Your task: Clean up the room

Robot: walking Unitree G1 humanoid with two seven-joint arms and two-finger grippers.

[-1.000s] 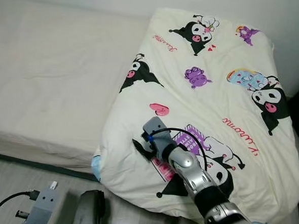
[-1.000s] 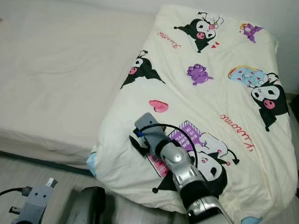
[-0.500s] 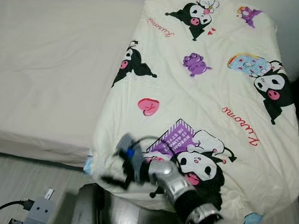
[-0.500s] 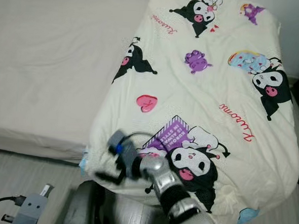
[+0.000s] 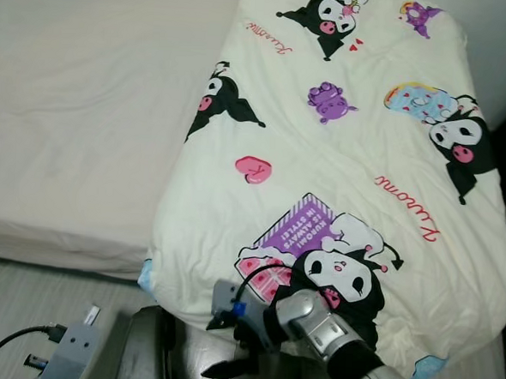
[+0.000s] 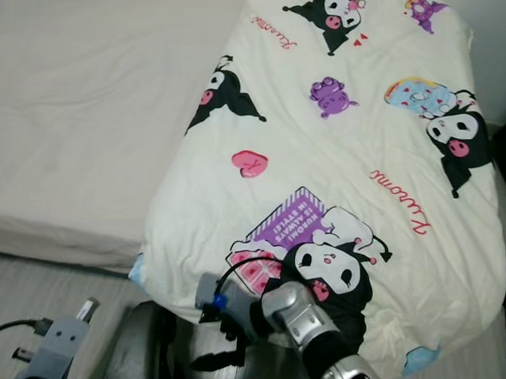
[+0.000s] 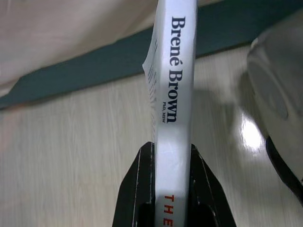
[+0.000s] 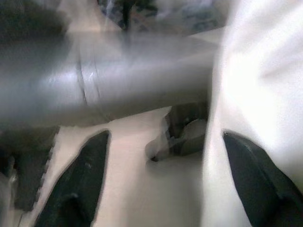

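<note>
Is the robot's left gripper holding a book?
Yes, the left gripper has its jaws shut on the spine of a white book.

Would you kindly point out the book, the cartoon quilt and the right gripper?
book (image 7: 174, 94): left wrist view, on its white spine.
cartoon quilt (image 5: 340, 173): left eye view, mid-fabric.
right gripper (image 8: 165, 184): right wrist view, between its spread fingertips.

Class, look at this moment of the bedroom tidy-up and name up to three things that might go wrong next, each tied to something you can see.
1. The right hand hangs open at the near edge of the cartoon-print quilt; closing there could snag it and drag it off the bed.
2. The left hand grips the white book only at one end, above the floor; it might slip.
3. The right wrist view is blurred, so aiming that hand may be unreliable.
</note>
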